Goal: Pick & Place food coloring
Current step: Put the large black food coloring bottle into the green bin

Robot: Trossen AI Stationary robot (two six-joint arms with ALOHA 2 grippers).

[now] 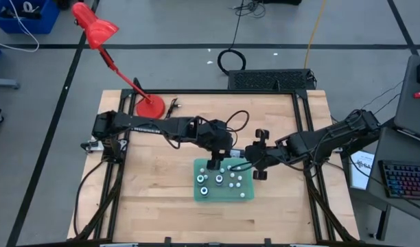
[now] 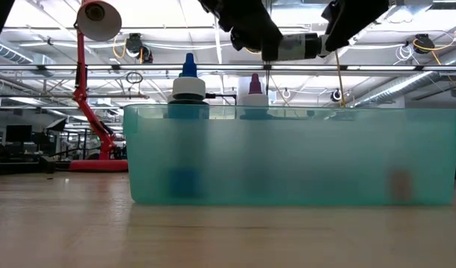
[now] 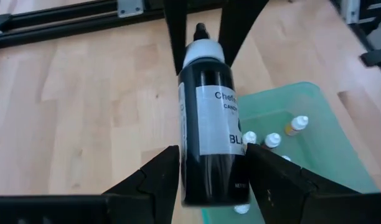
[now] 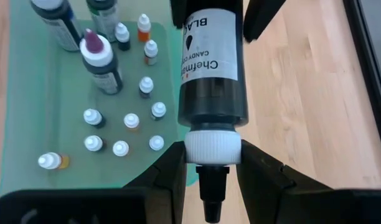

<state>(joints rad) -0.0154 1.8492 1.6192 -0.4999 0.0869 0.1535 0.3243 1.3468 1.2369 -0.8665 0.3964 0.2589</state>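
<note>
my left gripper (image 3: 206,171) is about to clamp black candy-color bottle (image 3: 207,124) body, my right gripper (image 4: 210,165) clamps its white cap; handover above green bin (image 1: 246,194), likely for upright placement.

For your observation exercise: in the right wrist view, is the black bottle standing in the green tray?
No: the black bottle is held by the right pincer at its white cap, beside the green tray.

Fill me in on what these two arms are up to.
The right arm holds one black food-coloring bottle with a white cap in the air above the translucent teal plastic bin. The left gripper is about to clamp its body, and the right gripper clamps the white cap end, so it looks like a handover or a cap twist. In the bin stand many tiny white-capped bottles and a few bigger bottles.
</note>
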